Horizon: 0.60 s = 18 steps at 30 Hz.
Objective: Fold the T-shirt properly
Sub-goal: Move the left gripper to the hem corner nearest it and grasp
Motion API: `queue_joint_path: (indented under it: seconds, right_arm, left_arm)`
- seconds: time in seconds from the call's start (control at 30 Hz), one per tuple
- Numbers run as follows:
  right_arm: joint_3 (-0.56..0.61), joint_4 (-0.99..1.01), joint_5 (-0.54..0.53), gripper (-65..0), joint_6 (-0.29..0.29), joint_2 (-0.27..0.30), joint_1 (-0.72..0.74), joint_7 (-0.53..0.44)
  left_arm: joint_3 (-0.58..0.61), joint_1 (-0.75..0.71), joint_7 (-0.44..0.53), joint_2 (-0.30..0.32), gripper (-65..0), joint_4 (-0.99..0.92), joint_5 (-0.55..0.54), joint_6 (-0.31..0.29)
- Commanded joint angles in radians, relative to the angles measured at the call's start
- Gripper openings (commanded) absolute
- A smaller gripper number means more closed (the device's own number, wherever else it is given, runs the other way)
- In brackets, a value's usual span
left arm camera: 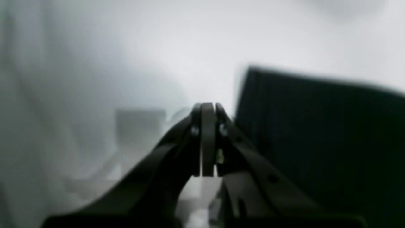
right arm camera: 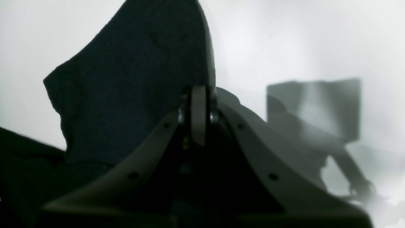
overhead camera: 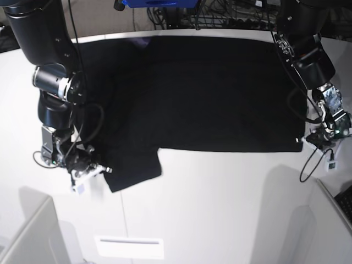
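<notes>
White tabletop point(overhead camera: 220, 203) fills the workspace, with cables and a blue item at the 12 o'clock edge. Left gripper point(left arm camera: 207, 106) sits at 3 o'clock in the base view, jaws clenched together at the shirt's hem corner; the wrist view shows dark cloth just beside the tips, at their 3 o'clock, but whether fabric is actually pinched cannot be told from the blur. Right gripper point(right arm camera: 199, 90) sits at 8 o'clock in the base view, jaws likewise pressed closed, at the outer edge of the sleeve; its wrist view shows black cloth rising directly behind the tips toward 11 o'clock, and cloth appears to lie against them, though a true pinch is not confirmed. T-shirt point(overhead camera: 203, 93) lies spread flat, plain black side up, across the table from 9 to 3 o'clock, one sleeve point(overhead camera: 132, 168) projecting toward 7 o'clock. Judgement: both arms are stationed at opposite edges of the garment so that a fold can be lifted evenly; the folding appears at an early stage, no fold being visible yet.
</notes>
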State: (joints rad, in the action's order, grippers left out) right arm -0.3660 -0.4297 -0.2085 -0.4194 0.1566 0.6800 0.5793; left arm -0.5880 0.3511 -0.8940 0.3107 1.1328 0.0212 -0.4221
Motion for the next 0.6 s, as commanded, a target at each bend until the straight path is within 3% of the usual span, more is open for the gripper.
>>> queue_joint_path:
  seconds: [0.0, 0.1, 0.33, 0.4, 0.57]
  right_arm:
    - [0.003, -0.007, 0.007, -65.0, -0.003, 0.008, 0.024, 0.008]
    - [0.003, -0.007, 0.007, -65.0, -0.003, 0.008, 0.024, 0.008]
    - [0.003, -0.007, 0.007, -65.0, -0.003, 0.008, 0.025, 0.008]
    - [0.003, -0.007, 0.007, -65.0, -0.003, 0.008, 0.025, 0.008]
    - [0.003, -0.007, 0.007, -65.0, -0.003, 0.008, 0.025, 0.008]
  left_arm:
    - [-0.002, 0.022, -0.018, 0.020, -65.0, 0.051, -0.007, -0.001]
    - [-0.026, 0.029, -0.084, 0.020, -54.5, 0.115, -0.007, -0.001]
    - [-0.034, 0.121, -0.081, 0.021, -14.3, -0.067, -0.007, -0.004]
    - [-0.034, 0.139, -0.053, 0.018, -12.5, -0.118, -0.008, -0.004]
    - [-0.033, 0.154, 0.049, 0.017, -18.8, -0.231, -0.007, -0.004]
